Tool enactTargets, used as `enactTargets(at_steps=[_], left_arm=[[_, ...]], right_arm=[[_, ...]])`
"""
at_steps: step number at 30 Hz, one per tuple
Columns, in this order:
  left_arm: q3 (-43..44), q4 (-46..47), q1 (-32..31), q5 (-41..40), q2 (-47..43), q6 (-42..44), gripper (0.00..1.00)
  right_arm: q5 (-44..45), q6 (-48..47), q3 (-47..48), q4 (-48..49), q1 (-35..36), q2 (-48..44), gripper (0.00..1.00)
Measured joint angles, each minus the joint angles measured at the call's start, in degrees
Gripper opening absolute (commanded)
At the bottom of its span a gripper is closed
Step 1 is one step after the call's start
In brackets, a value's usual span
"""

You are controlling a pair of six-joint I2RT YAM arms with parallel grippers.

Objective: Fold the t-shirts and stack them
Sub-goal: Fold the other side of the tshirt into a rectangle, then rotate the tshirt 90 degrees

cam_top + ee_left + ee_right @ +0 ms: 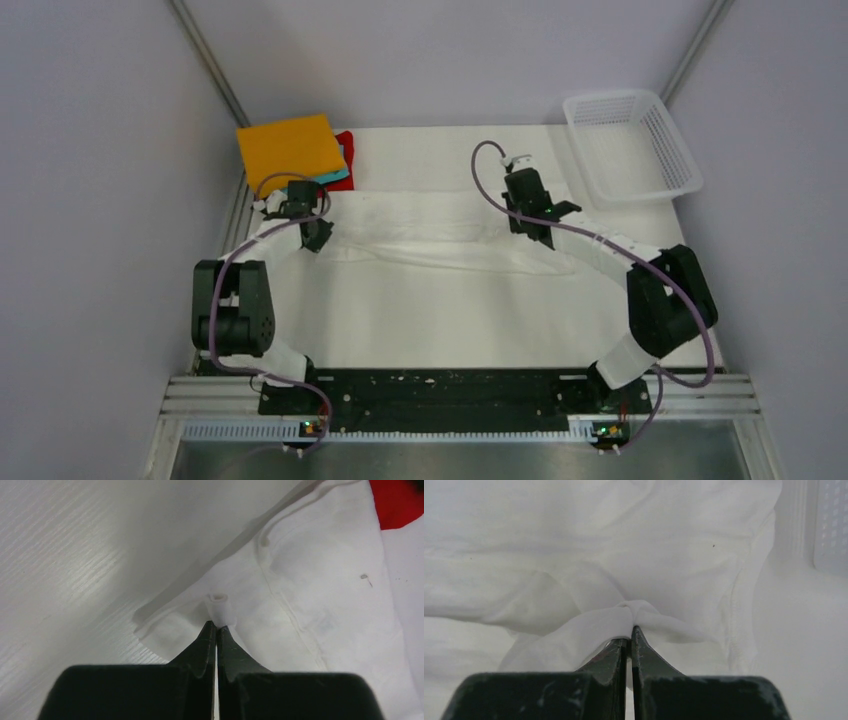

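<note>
The white tee (430,235) lies spread across the middle of the table as a wide band. My left gripper (313,237) is shut on a pinch of its left edge, seen bunched at the tips in the left wrist view (216,625). My right gripper (540,232) is shut on a fold at the tee's right end (630,627). A stack of folded tees sits at the back left: orange (290,147) on top, teal (340,172) and red (346,150) edges showing beneath. A red corner also shows in the left wrist view (397,502).
A white mesh basket (630,145) stands at the back right, and its wall shows in the right wrist view (830,525). Grey walls close in the left, right and back of the table. The arms' bases sit on a black rail (440,392) at the near edge.
</note>
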Motion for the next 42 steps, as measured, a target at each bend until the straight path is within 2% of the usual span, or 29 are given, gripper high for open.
enactTargets(at_steps=[3,5,6,8,9,10,11,12,17,18,20,23,26,31,33,36,42], left_arm=[[2.8,-0.7,0.2,-0.4,3.2,0.1,0.0],[4.2,-1.0,0.3,-0.5,5.2,0.3,0.02],[4.8,-1.1,0.3,-0.5,6.1,0.5,0.13],[6.1,-1.6,0.4,-0.4,7.8,1.3,0.45],[6.9,-1.9,0.4,-0.3,8.7,1.7,0.62],[7.5,-2.2,0.5,-0.2,9.3,2.6,0.85],[8.3,-2.9,0.5,-0.2,9.7,2.9,0.95],[9.0,-3.5,0.5,-0.2,9.8,3.6,0.99],[11.0,-6.1,0.6,-0.5,7.2,5.0,0.99],[11.1,-6.9,0.6,-0.5,6.0,5.4,0.99],[11.2,-7.8,0.6,0.4,2.6,6.5,0.99],[11.0,-7.1,0.3,3.7,-1.4,8.7,0.99],[10.0,-4.7,-0.7,9.2,-3.3,10.6,0.99],[8.6,-2.0,-3.6,15.0,1.6,11.8,0.99],[7.6,-0.8,-4.2,16.5,5.0,11.9,0.99],[7.1,-0.5,-3.9,17.1,10.5,12.1,0.99],[6.4,2.4,-3.0,18.6,10.3,12.0,0.99]], right_arm=[[-0.2,-1.5,3.1,0.7,-1.3,4.1,0.0],[-0.1,-2.2,4.3,1.0,-2.2,6.2,0.06],[-0.1,-2.5,5.2,1.0,-2.7,7.5,0.07],[0.0,-3.2,7.2,1.1,-3.5,10.4,0.1],[0.0,-3.7,8.3,1.0,-3.8,12.0,0.21],[0.1,-3.8,9.2,1.1,-4.0,13.2,0.38],[0.2,-4.2,10.5,0.7,-4.2,14.8,0.5],[0.5,-4.2,12.0,0.6,-4.4,16.3,0.55],[4.5,-5.7,16.4,2.3,-4.7,20.1,0.77],[5.7,-5.6,16.4,2.7,-4.7,20.1,0.87],[7.0,-4.6,16.3,3.7,-4.8,19.7,0.98],[6.4,-1.9,11.6,5.1,-4.8,15.1,0.99],[1.8,2.1,2.3,6.4,-4.9,4.7,0.99],[-10.1,10.9,-11.5,14.3,-4.9,-11.4,0.99],[-13.3,13.5,-14.7,16.8,-4.9,-12.4,0.99],[-15.1,16.5,-15.7,17.4,-4.9,-8.8,0.99],[-16.6,20.4,-15.8,17.6,-7.0,-0.1,0.99]])
